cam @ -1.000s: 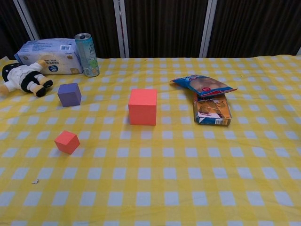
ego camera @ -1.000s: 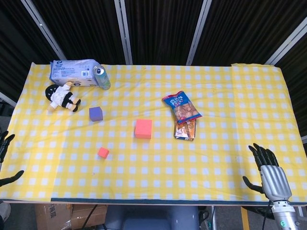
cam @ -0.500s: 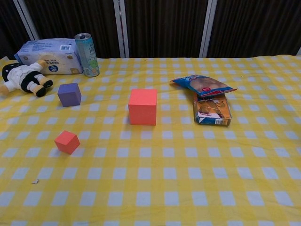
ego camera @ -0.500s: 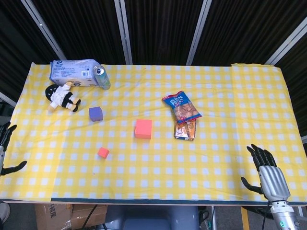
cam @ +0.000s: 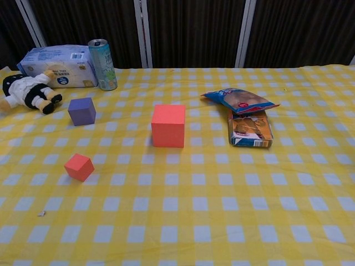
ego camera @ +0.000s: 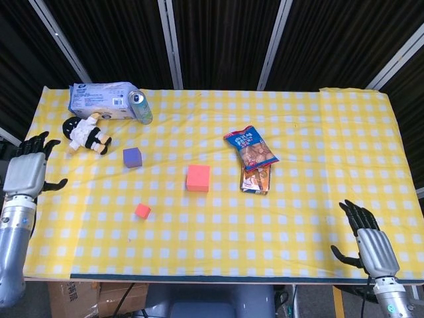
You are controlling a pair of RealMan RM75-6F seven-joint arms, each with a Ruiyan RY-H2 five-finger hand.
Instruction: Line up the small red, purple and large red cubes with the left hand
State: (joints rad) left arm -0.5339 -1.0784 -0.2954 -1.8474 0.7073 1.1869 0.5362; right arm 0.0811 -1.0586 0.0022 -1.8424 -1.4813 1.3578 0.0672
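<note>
Yellow checked tabletop (ego camera: 311, 132) carries the purple cube (ego camera: 132, 157) toward its left edge, the small red cube (ego camera: 142, 211) nearer the front edge, and the large red cube (ego camera: 198, 178) mid-table. Left hand (ego camera: 26, 175) hovers at the left edge, fingers spread, empty. Right hand (ego camera: 371, 245) sits at the front right corner, fingers apart, empty.

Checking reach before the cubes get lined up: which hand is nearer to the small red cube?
Left. The left hand hovers at the table's left edge, left of the small red cube; the right hand is at the far front-right corner.
</note>
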